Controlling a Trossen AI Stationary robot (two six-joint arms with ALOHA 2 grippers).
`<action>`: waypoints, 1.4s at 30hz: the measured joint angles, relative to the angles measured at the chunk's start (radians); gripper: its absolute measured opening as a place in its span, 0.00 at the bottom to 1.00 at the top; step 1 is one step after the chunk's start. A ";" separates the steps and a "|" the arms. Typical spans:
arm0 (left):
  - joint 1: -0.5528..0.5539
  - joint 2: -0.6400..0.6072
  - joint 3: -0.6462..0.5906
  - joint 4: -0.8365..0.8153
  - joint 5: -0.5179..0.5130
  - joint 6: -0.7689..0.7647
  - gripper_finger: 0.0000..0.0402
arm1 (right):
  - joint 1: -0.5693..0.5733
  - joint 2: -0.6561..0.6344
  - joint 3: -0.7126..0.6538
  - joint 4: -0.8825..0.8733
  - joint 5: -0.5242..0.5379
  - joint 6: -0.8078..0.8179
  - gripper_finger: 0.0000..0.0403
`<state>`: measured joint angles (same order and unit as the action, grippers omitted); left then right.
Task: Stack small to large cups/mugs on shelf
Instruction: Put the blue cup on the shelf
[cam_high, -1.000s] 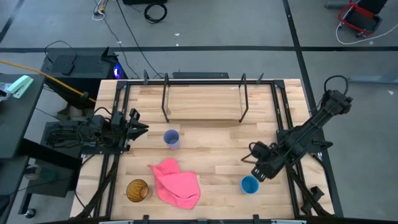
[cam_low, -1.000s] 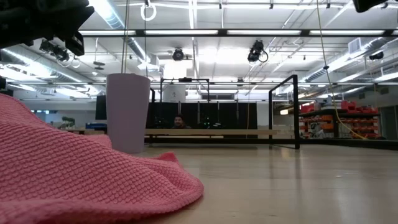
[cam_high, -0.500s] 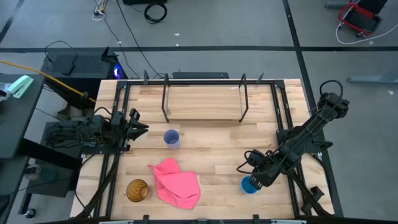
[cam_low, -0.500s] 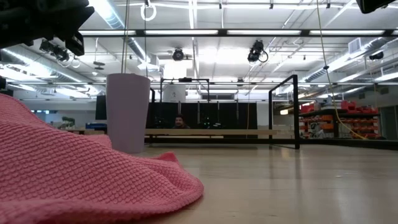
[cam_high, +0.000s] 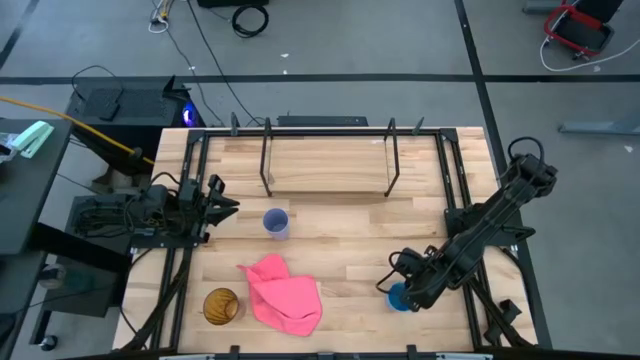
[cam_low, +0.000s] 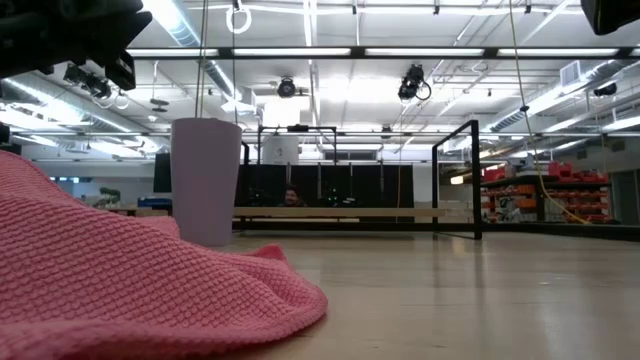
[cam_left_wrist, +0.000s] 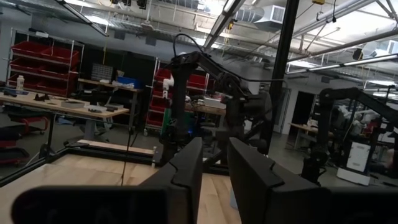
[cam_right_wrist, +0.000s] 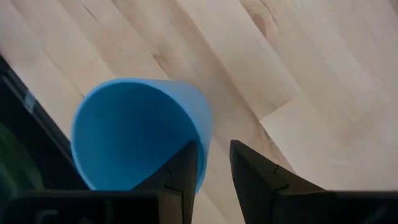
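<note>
Far left of the high view: left gripper (cam_high: 224, 206) parked at the table (cam_high: 340, 240) edge, no different from a second ago, fingers parted only by a narrow slit and holding nothing. Lower left: amber-brown cup (cam_high: 221, 305) upright near the front edge, untouched, with a crumpled pink cloth (cam_high: 283, 293) just beside it to the right. Above the cloth: lavender cup (cam_high: 276, 222) standing alone in front of the shelf (cam_high: 327, 172), also unmoved. Upper centre: shelf top bare, no cup on it yet. Lower right: the one real change. Right gripper (cam_high: 403, 287) swung down and leftward from its place a second ago, then up and to the right of the blue cup (cam_high: 398, 298), now directly over it and hiding part of the rim. Seen from the right wrist: jaws set to a narrow gap, lined up on the near wall of the cup, one finger over the blue interior and the other outside over bare wood; no firm squeeze visible yet, cup apparently standing on the table. Probable meaning: approach finished, rim pinch on the smallest cup about to begin, so the task barely started, with all three cups on the table and well apart from one another.
</note>
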<state>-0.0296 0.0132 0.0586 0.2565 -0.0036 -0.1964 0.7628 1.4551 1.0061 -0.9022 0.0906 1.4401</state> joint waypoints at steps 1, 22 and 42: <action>0.000 0.000 0.000 0.000 0.000 0.000 0.21 | 0.000 0.005 0.000 0.000 0.000 -0.001 0.25; 0.000 0.000 0.000 0.000 0.000 0.000 0.22 | -0.024 0.048 0.000 -0.020 0.001 -0.036 0.25; 0.000 0.000 0.000 0.000 0.000 0.000 0.19 | -0.058 0.046 0.000 -0.031 0.006 -0.125 0.02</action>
<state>-0.0296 0.0132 0.0586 0.2567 -0.0036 -0.1959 0.7043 1.5013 1.0061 -0.9337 0.0967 1.3148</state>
